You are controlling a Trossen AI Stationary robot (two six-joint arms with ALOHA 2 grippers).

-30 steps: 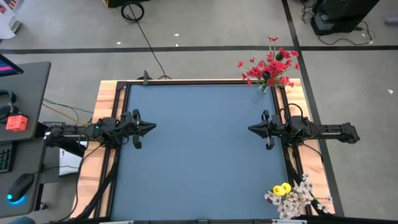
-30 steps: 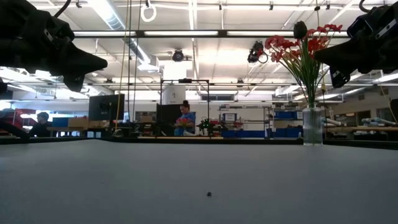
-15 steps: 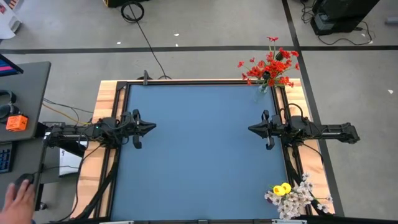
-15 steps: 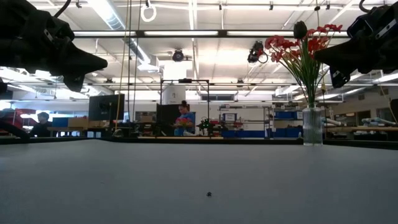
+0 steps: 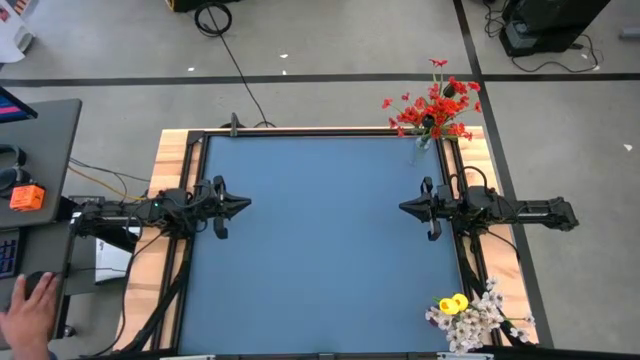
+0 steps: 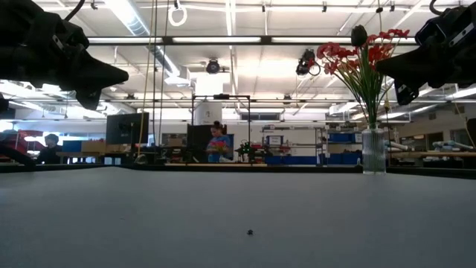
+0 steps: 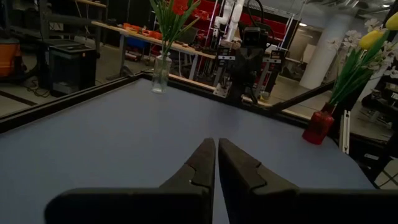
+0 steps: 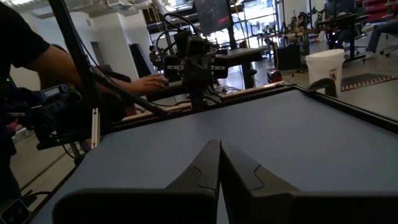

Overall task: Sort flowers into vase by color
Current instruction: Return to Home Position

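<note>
Red flowers (image 5: 432, 105) stand with their stems in a clear glass vase (image 6: 373, 151) at the table's far right corner; they also show in the left wrist view (image 7: 168, 12). Yellow tulips (image 5: 453, 303) and whitish-pink sprays (image 5: 480, 315) stand in a red vase (image 7: 318, 126) at the near right corner. My left gripper (image 5: 246, 204) is shut and empty above the table's left side. My right gripper (image 5: 403, 207) is shut and empty above the right side. The two grippers point at each other.
The blue table top (image 5: 320, 240) has a black frame and wooden side strips (image 5: 160, 240). A desk with a keyboard, a mouse and an orange cube (image 5: 27, 197) stands left of the table. A person's hand (image 5: 28, 312) lies at the mouse.
Both arms have kept still. At the desk left of the table, a person's hand has come into view and moved onto the mouse.
</note>
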